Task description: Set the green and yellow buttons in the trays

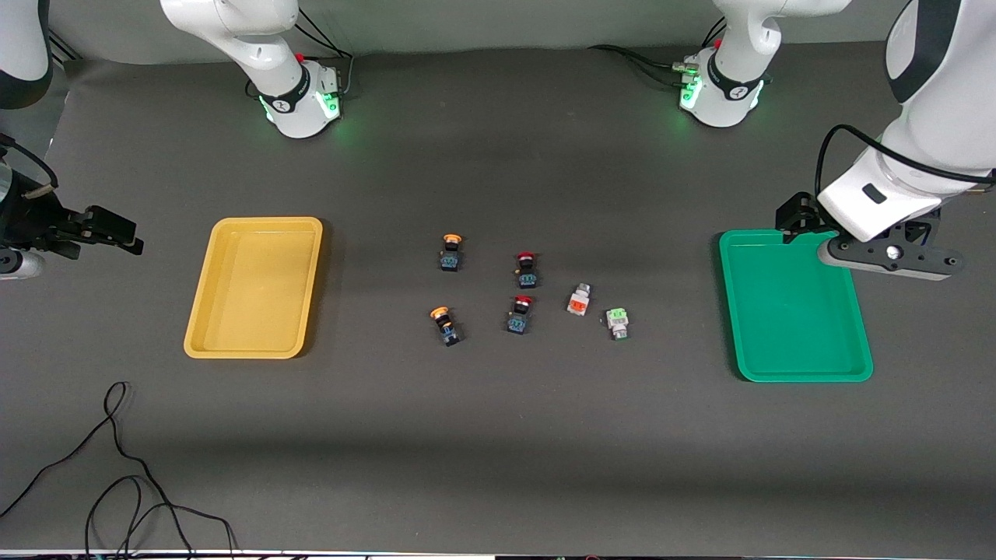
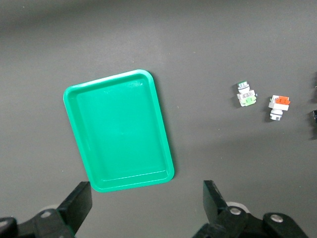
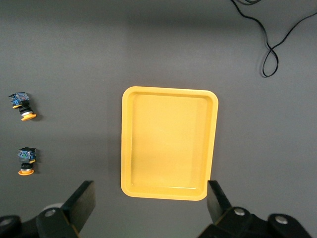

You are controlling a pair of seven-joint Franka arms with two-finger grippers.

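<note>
Opening step, nothing yet sorted: both trays empty, yellow buttons [image 1: 450,252] and green button [image 1: 618,322] mid-desk; left gripper [image 2: 146,206] and right gripper [image 3: 148,206], spread wide, must descend to grasp.

Your front view looks down from high across the desk [image 1: 498,435], facing both bases, taking in everything. Each wrist view looks straight down past its open claw from well above: the left over the green tray [image 2: 119,131], the right over the yellow tray [image 3: 169,143]. Both trays also show in front.
</note>
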